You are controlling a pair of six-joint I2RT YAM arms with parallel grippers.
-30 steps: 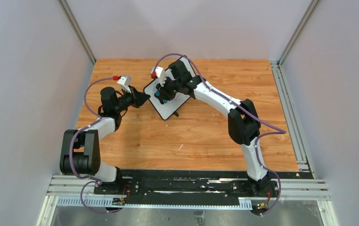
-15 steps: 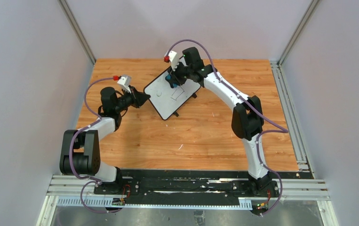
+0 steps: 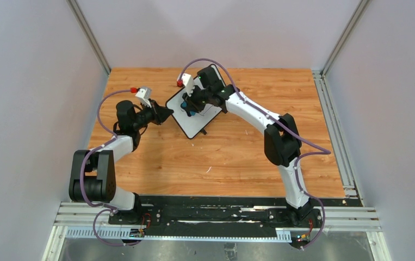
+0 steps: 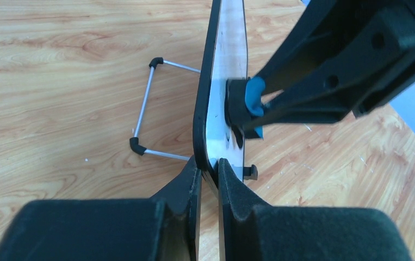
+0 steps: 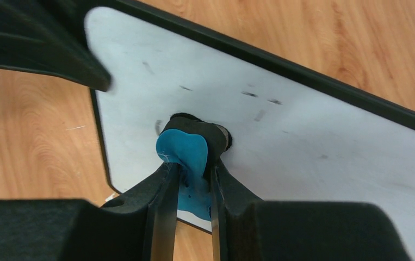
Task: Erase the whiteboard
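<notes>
The whiteboard (image 3: 194, 122) stands tilted on the wooden table, white with a thin black frame. My left gripper (image 3: 167, 113) is shut on its left edge; the left wrist view shows both jaws pinching the frame (image 4: 208, 168). My right gripper (image 3: 190, 109) is shut on the blue eraser (image 5: 186, 155) and presses its black pad against the board face (image 5: 314, 130). The eraser also shows in the left wrist view (image 4: 254, 97). Faint dark smudges (image 5: 258, 115) remain on the board.
The board's wire stand (image 4: 145, 111) rests on the table behind it. Grey walls with metal rails (image 3: 88, 35) close in the table on three sides.
My right gripper with the eraser swept from the board's left part up to its far edge, then came back down to the left part. The left gripper has kept still.
</notes>
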